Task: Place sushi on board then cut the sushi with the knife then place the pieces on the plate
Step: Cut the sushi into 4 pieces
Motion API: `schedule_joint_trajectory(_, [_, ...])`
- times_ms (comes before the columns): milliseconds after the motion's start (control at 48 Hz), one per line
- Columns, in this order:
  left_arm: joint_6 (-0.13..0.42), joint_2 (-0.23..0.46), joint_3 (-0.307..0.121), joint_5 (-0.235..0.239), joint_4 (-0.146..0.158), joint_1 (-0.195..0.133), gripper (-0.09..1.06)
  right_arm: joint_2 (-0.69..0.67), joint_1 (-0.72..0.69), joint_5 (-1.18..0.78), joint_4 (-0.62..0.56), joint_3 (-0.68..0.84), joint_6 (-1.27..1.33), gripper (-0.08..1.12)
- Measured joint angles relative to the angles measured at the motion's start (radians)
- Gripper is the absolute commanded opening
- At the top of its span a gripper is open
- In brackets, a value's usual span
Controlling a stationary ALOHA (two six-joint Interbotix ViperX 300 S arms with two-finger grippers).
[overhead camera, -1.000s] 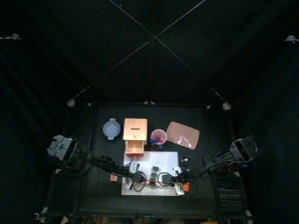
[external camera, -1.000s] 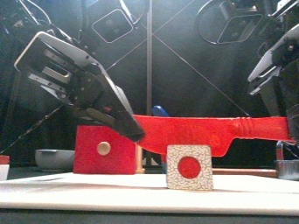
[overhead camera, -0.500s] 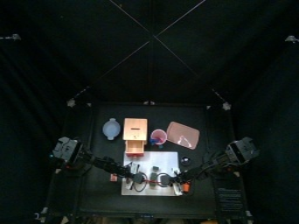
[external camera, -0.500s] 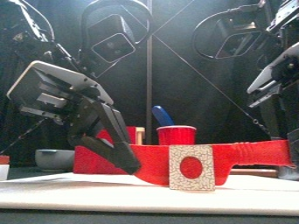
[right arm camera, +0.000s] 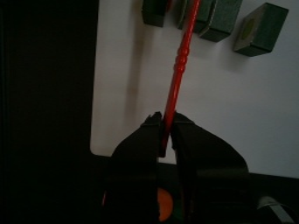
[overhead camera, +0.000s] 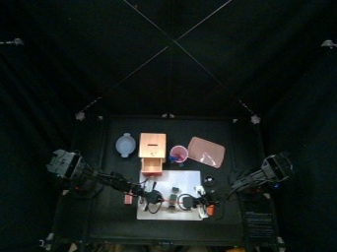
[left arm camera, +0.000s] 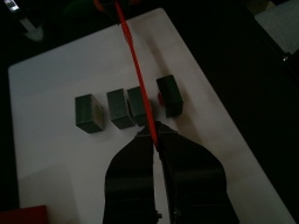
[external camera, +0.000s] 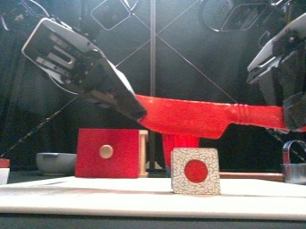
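Logging one red knife (external camera: pixel 191 114), held level across the middle of the front view, above the sushi (left arm camera: pixel 121 107). I see the left end effector (left arm camera: pixel 156 144) clamped on its blade end and the right end effector (right arm camera: pixel 172 127) clamped on its handle. Sushi: four dark green blocks in a row on the white cutting board (left arm camera: pixel 59 79), lower centre of the top view. Pink tray (overhead camera: pixel 207 151): up and right of the board.

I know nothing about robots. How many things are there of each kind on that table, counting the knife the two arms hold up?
Sushi pieces: 4
Red knife: 1
White cutting board: 1
Pink tray: 1
Red cup: 1
Blue-grey bowl: 1
Wooden box: 1
Total of these: 10
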Motion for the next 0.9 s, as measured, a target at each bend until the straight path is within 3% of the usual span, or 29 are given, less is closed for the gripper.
schedule_joint_trajectory(208, [0.003,-0.026,0.071,-0.296,-0.015,0.048,0.93,-0.143,-0.021,0.021,0.017,0.109,-0.002,0.44])
schedule_joint_trajectory(292, [0.003,-0.038,0.095,-0.426,-0.026,0.049,1.02,-0.225,-0.054,0.025,0.031,0.144,0.005,0.44])
schedule_joint_trajectory(396, [0.009,-0.041,0.115,-0.54,-0.043,0.044,1.02,-0.334,-0.092,0.043,0.087,0.186,0.003,0.44])
schedule_joint_trajectory(583, [0.008,-0.041,0.121,-0.568,-0.046,0.041,1.02,-0.446,-0.184,0.072,0.187,0.244,0.092,0.44])
schedule_joint_trajectory(896, [0.008,-0.009,0.121,-0.568,-0.069,0.029,1.02,-0.443,-0.17,0.121,0.209,0.259,0.867,0.45])
